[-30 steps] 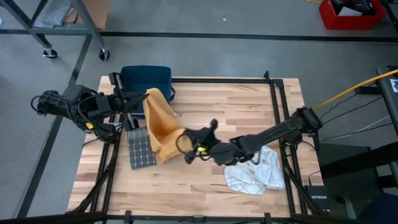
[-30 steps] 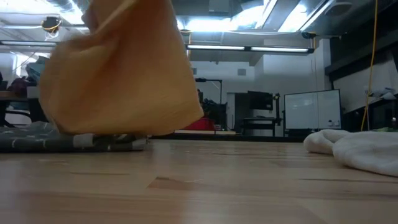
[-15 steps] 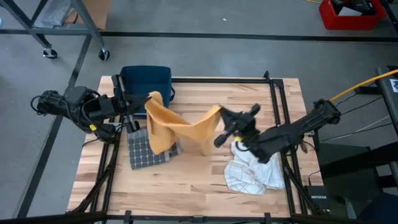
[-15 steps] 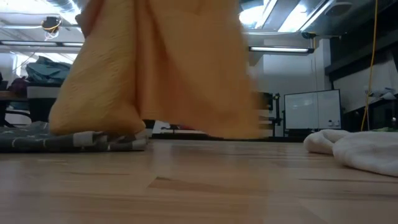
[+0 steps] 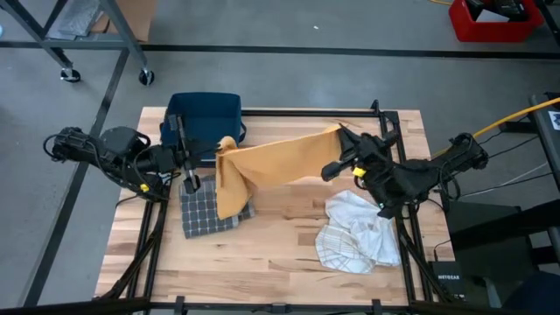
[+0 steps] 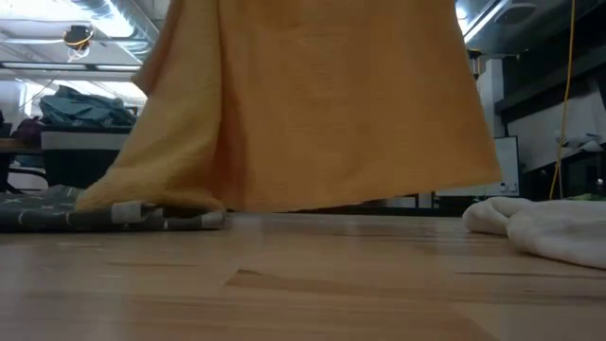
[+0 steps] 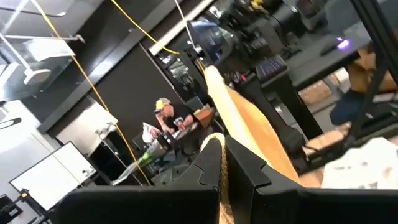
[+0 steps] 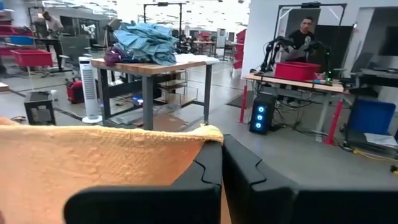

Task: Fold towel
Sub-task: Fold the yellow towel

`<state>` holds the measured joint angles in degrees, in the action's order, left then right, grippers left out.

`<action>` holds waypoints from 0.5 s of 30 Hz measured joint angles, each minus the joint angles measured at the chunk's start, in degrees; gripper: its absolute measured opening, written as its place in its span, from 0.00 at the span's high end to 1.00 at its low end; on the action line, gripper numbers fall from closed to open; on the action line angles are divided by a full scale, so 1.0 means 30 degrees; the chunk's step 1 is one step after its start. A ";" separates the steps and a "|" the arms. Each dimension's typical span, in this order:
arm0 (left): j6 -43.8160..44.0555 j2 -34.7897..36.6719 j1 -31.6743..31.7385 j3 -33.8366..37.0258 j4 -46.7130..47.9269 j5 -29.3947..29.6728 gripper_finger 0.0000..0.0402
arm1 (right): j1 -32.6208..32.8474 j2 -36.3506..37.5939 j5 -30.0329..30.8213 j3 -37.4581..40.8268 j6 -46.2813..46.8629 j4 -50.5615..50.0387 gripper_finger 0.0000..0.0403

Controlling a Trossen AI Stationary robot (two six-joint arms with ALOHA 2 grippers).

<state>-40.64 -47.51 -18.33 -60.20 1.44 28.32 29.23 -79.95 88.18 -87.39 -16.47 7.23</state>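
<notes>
The orange towel [image 5: 271,162] hangs in the air over the back of the wooden table [image 5: 289,258], stretched between the two arms, with one side drooping down onto a grey checked cloth [image 5: 203,210]. It is spread out but not folded yet, so all the folding is left to do, I think. A white towel [image 5: 357,232] lies bunched up nearby, and a blue bin [image 5: 203,114] sits behind. The right gripper [image 5: 343,140] pinches one top corner tight, and the left gripper [image 5: 214,150] pinches the other
</notes>
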 joint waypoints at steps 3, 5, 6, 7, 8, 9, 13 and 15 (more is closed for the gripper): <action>0.0014 -0.0002 0.0000 0.0000 0.0541 0.0000 1.00 | 0.0000 0.0023 -0.0074 0.0000 -0.0182 0.0368 0.99; 0.0017 -0.0007 0.0000 0.0000 0.0737 0.0000 0.99 | 0.0000 0.0009 -0.0119 0.0000 -0.0190 0.0615 0.99; -0.0021 -0.0007 0.0000 0.0000 0.0898 0.0001 0.98 | 0.0000 0.0009 -0.0249 0.0000 -0.0188 0.0623 0.99; -0.0067 -0.0007 0.0007 0.0000 0.1053 0.0007 0.97 | 0.0000 0.0009 -0.0402 0.0000 -0.0182 0.0647 0.99; -0.0064 -0.0007 0.0007 0.0000 0.1075 0.0000 0.97 | 0.0000 0.0009 -0.0558 0.0000 -0.0182 0.0644 0.99; 0.0009 -0.0051 0.0000 0.0000 0.1047 0.0000 0.96 | 0.0000 0.0009 -0.0771 0.0000 -0.0168 0.0640 0.99; 0.0276 -0.0120 0.0000 0.0000 0.1056 0.0000 0.92 | 0.0000 0.0009 -0.1276 0.0000 -0.0160 0.0647 0.99; 0.0305 -0.0153 0.0000 0.0000 0.1051 0.0000 0.90 | 0.0000 0.0009 -0.1287 0.0000 -0.0160 0.0640 0.99</action>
<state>-39.72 -47.97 -18.33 -60.20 4.60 28.32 29.23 -79.92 84.32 -87.39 -16.95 9.15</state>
